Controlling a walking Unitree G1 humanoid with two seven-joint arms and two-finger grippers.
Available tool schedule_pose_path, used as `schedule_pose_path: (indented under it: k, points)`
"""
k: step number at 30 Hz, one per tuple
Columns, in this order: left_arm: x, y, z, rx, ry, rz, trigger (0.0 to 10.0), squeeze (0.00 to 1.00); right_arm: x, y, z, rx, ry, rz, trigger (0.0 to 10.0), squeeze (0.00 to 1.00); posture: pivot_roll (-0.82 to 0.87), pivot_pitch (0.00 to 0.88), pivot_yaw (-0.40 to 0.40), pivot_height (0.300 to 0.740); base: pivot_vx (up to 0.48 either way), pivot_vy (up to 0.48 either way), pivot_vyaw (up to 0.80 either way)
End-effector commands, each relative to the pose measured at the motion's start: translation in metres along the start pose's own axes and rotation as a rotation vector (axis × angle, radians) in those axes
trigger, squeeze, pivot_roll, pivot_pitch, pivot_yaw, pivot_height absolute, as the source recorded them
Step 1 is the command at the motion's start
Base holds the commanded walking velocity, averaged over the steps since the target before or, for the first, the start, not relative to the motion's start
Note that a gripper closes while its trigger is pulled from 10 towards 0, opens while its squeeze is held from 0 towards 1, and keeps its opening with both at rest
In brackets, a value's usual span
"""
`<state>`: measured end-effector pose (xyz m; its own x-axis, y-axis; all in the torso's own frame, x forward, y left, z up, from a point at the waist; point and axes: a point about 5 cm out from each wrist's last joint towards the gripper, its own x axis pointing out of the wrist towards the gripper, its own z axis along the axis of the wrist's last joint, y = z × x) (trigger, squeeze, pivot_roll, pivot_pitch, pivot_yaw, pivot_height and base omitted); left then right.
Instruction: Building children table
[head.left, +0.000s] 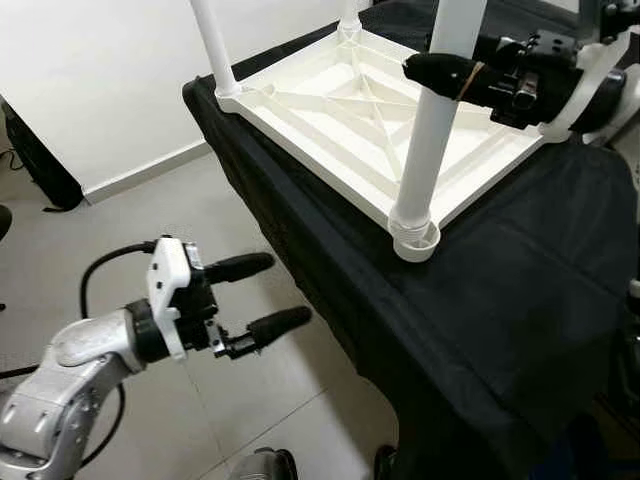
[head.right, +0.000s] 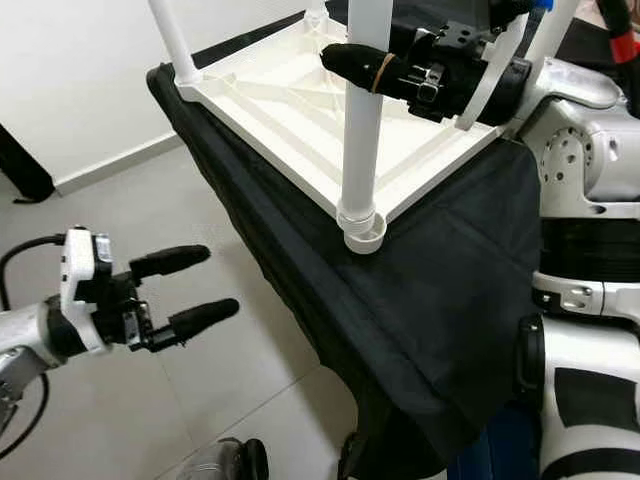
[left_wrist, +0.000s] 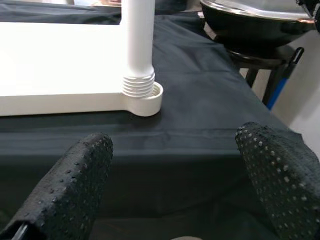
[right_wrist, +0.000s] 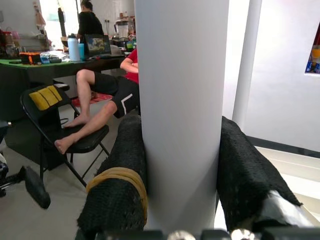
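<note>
My left tool (head.left: 262, 297) hangs released over the floor, beside the black counter (head.left: 520, 300) and well apart from the work. To its right, the white tabletop (head.left: 340, 110) lies upside down on the counter. I count four legs standing upright; the nearest leg (head.left: 425, 140) sits in its corner socket, with my right tool (head.left: 445, 72) clenched around it.

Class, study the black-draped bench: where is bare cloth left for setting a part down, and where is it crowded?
Free: the black cloth right of the near corner socket, up to the bench edge. Crowded: the far side, under the upturned white tabletop, where the right gripper clamps the near leg. The left gripper hovers open over the floor.
</note>
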<state>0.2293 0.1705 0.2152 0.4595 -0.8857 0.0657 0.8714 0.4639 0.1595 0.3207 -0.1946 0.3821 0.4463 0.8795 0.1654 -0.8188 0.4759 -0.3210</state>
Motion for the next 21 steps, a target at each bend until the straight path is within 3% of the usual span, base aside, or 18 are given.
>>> schedule_pose_path:
  k: [1, 6, 21]
  points:
    - [-0.01, 0.003, -0.003, 0.0, 0.028, 0.028, 10.0, 0.0, -0.001, 0.002, -0.002, -0.013, 0.024, 0.003, 10.0, 0.0, -0.04, 0.207, 0.041, 0.74, 0.0, 0.0, 0.0]
    - [-0.016, 0.001, -0.003, -0.005, 0.041, 0.04, 10.0, 0.0, -0.003, 0.0, -0.003, -0.017, 0.031, -0.015, 10.0, 0.0, -0.04, 0.207, 0.038, 0.74, 0.0, 0.0, 0.0]
    - [-0.013, -0.003, -0.005, -0.019, 0.034, 0.025, 10.0, 0.0, -0.011, -0.001, -0.003, -0.008, 0.046, 0.006, 10.0, 0.0, -0.04, 0.204, 0.037, 0.74, 0.0, 0.0, 0.0]
